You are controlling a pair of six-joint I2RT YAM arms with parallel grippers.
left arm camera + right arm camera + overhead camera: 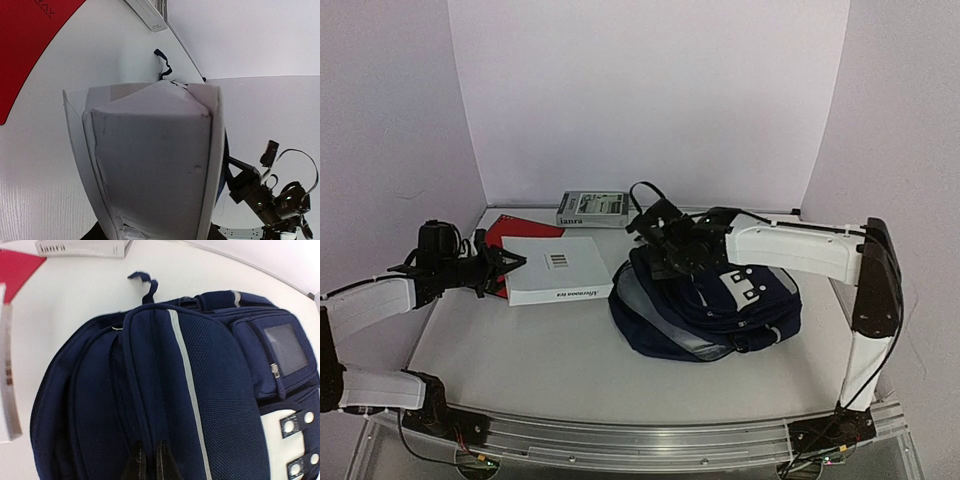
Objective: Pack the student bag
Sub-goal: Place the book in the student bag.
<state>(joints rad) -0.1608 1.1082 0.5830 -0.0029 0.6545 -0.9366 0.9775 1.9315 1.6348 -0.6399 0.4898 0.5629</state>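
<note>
The student bag (705, 305) is navy with a pale stripe and lies on its side at the table's right middle. It fills the right wrist view (200, 390). My right gripper (662, 255) sits at the bag's upper left end. In its wrist view the gripper (148, 465) has its fingers nearly together, pinching a fold of navy fabric by the zipper seam. My left gripper (510, 265) is shut on the left edge of a white book (560, 268). The book (150, 165) blocks the lower middle of the left wrist view and hides the fingers.
A grey boxed book (592, 208) lies by the back wall. A red folder (515, 235) lies under the white book's far left corner. Purple walls close the back and both sides. The bag's carry loop (145, 282) points toward the back.
</note>
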